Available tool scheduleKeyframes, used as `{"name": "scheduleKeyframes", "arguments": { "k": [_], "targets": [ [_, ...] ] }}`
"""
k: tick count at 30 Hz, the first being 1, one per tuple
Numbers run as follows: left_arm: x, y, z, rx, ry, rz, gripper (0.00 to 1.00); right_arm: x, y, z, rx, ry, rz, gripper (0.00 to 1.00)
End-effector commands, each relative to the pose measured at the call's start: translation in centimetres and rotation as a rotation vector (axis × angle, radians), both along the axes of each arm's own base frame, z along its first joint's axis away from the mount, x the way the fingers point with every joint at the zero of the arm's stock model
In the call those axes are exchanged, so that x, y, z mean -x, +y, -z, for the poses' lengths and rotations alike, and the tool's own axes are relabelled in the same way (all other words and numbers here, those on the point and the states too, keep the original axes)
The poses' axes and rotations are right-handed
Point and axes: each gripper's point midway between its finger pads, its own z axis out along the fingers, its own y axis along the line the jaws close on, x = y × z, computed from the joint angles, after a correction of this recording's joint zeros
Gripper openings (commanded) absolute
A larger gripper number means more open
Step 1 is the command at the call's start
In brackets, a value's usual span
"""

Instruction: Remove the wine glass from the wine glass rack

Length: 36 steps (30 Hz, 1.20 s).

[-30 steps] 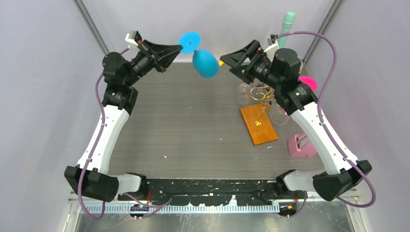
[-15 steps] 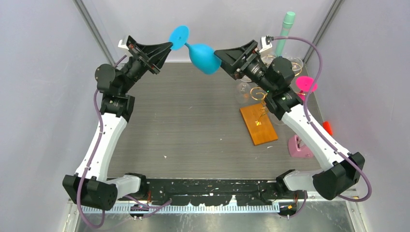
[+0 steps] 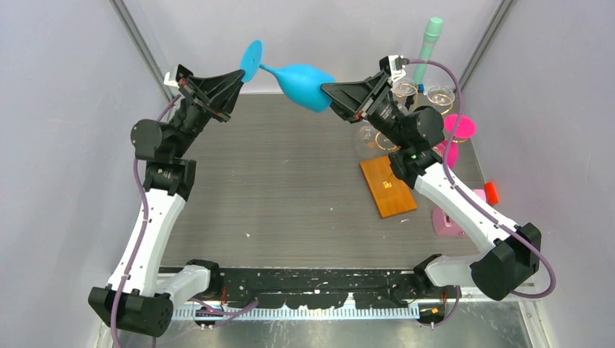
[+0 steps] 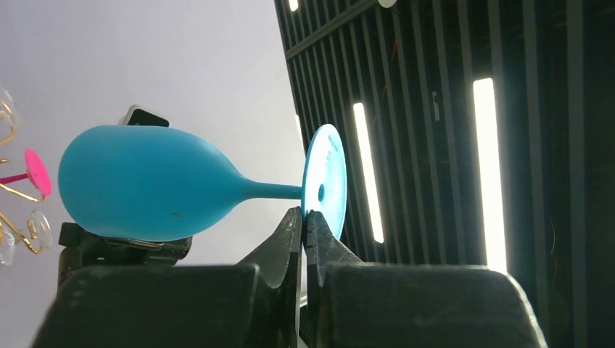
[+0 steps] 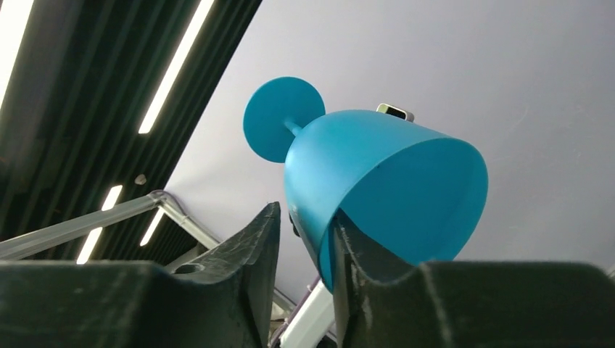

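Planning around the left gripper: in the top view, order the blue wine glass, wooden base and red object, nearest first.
1. blue wine glass, foot held in the left gripper.
2. wooden base, right of centre.
3. red object, far right edge.

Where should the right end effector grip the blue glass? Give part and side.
The bowl's rim wall. The glass lies sideways, foot pinched by the left end effector, mouth facing the right end effector: enter from there, one finger inside, one outside.
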Motion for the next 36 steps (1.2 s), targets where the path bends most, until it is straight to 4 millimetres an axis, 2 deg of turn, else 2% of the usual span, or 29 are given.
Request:
{"name": "scheduleKeyframes", "arguments": {
  "k": [1, 3, 4, 6, 8, 11, 12, 14, 16, 17, 18, 19, 20, 21, 22, 23, 24, 25, 26, 27, 28, 29, 34, 35, 36],
  "targets": [
    [0.1, 0.3, -0.1, 0.040, 0.020, 0.016, 0.00, 4.6, -1.4, -3.8, -0.090, -0.167, -0.057, 0.32],
    [0.1, 0.2, -0.2, 0.034, 0.013, 0.018, 0.00, 4.7, -1.2, -4.0, -0.089, -0.177, -0.063, 0.27],
    [0.2, 0.2, -0.1, 0.031, 0.013, 0.021, 0.01, 4.5, -1.0, -4.1, -0.087, -0.179, -0.067, 0.20],
    [0.3, 0.1, 0.0, 0.020, 0.012, 0.016, 0.09, 4.4, -0.8, -4.2, -0.088, -0.187, -0.073, 0.09],
    [0.3, 0.0, 0.2, 0.002, 0.000, 0.009, 0.25, 4.2, -0.5, -4.3, -0.085, -0.192, -0.075, 0.02],
    [0.6, -0.2, 0.5, -0.061, -0.055, -0.020, 0.63, 3.4, 0.0, -3.7, -0.053, -0.188, -0.054, 0.01],
    [0.7, -0.5, 0.9, -0.099, -0.068, -0.029, 0.72, 2.8, 0.3, -3.2, -0.021, -0.178, -0.028, 0.01],
    [1.0, -0.8, 2.0, -0.162, -0.080, -0.044, 0.82, 1.6, 0.8, -2.4, 0.042, -0.165, 0.023, 0.00],
    [1.5, -0.9, 3.4, -0.228, -0.103, -0.065, 0.88, 0.2, 1.3, -1.4, 0.119, -0.145, 0.083, 0.00],
    [2.0, -1.0, 4.3, -0.270, -0.117, -0.075, 0.89, -0.1, 1.4, -1.5, 0.140, -0.143, 0.102, 0.00],
    [1.9, -1.1, 5.5, -0.318, -0.116, -0.087, 0.91, -1.3, 1.8, -0.1, 0.212, -0.115, 0.147, 0.00],
    [2.4, -1.2, 6.4, -0.364, -0.129, -0.099, 0.92, -1.6, 2.1, -0.1, 0.241, -0.110, 0.165, 0.00],
    [2.6, -1.2, 7.6, -0.417, -0.137, -0.113, 0.94, -2.8, 2.3, 1.8, 0.333, -0.083, 0.223, 0.00],
    [2.7, -1.2, 9.2, -0.476, -0.122, -0.118, 0.97, -2.6, 2.8, 1.6, 0.370, -0.102, 0.238, 0.00],
    [2.9, -1.3, 10.2, -0.526, -0.133, -0.123, 0.99, -3.9, 3.0, 4.0, 0.492, -0.085, 0.295, 0.01],
    [3.1, -1.3, 10.7, -0.572, -0.166, -0.129, 1.00, -3.6, 3.3, 3.7, 0.536, -0.094, 0.309, 0.01],
    [3.3, -1.4, 11.1, -0.613, -0.205, -0.123, 1.00, -4.7, 3.2, 6.7, 0.670, -0.055, 0.354, 0.01],
    [3.4, -1.6, 12.0, -0.666, -0.238, -0.116, 1.00, -4.9, 3.2, 6.4, 0.716, -0.075, 0.401, 0.01],
    [3.6, -1.8, 12.7, -0.707, -0.266, -0.096, 1.00, -5.1, 3.4, 8.8, 0.809, -0.032, 0.391, 0.00],
    [3.7, -1.9, 13.4, -0.749, -0.288, -0.080, 1.00, -5.0, 3.4, 8.4, 0.847, -0.065, 0.418, 0.00],
    [3.7, -1.9, 14.1, -0.797, -0.309, -0.073, 1.00, -5.1, 3.6, 10.6, 0.929, -0.030, 0.404, 0.00],
    [3.7, -1.8, 15.1, -0.844, -0.310, -0.066, 1.00, -5.1, 3.2, 11.0, 0.993, -0.024, 0.435, 0.00],
    [3.5, 0.9, 19.1, -1.133, -0.264, -0.169, 1.00, -5.7, 3.8, 15.2, 1.238, 0.014, 0.458, 0.00],
    [3.4, 1.7, 19.7, -1.193, -0.251, -0.202, 1.00, -5.5, 3.6, 15.4, 1.282, 0.018, 0.471, 0.00],
    [3.3, 2.6, 20.3, -1.253, -0.230, -0.228, 1.00, -5.7, 4.3, 15.9, 1.312, 0.016, 0.468, 0.01]
  ]
}}
